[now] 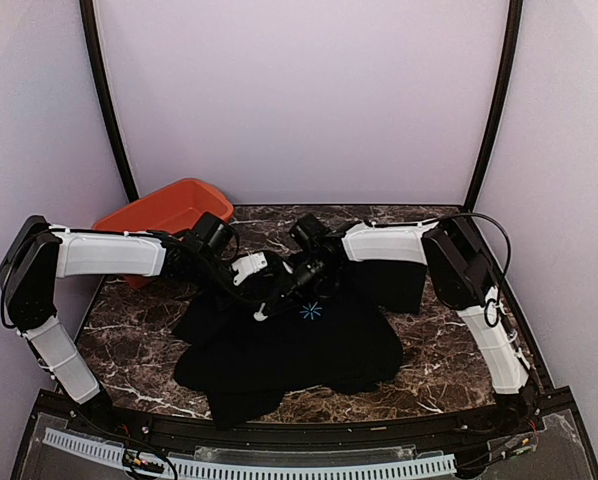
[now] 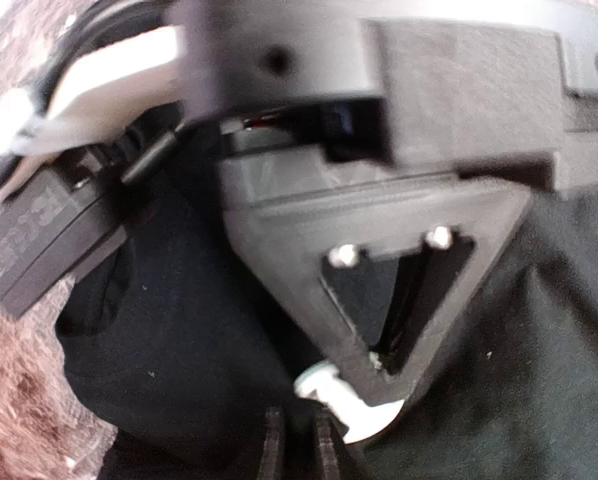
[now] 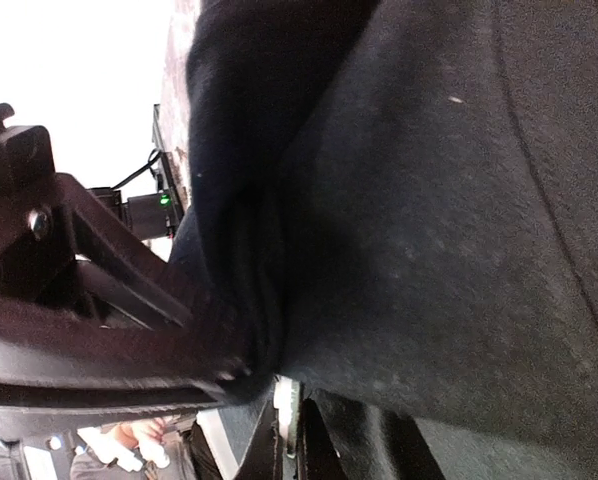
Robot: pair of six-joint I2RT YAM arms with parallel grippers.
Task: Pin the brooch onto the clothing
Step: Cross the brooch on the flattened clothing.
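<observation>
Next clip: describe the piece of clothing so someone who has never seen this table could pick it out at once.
On the dark marble table, look at the middle, right of the red tub at the back left. The T-shirt lies there crumpled: it is the only soft black cloth, marked by a small light-blue star print on its chest.

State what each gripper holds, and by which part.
Right gripper: the white brooch, by its thin part. Left gripper: cannot be told.
</observation>
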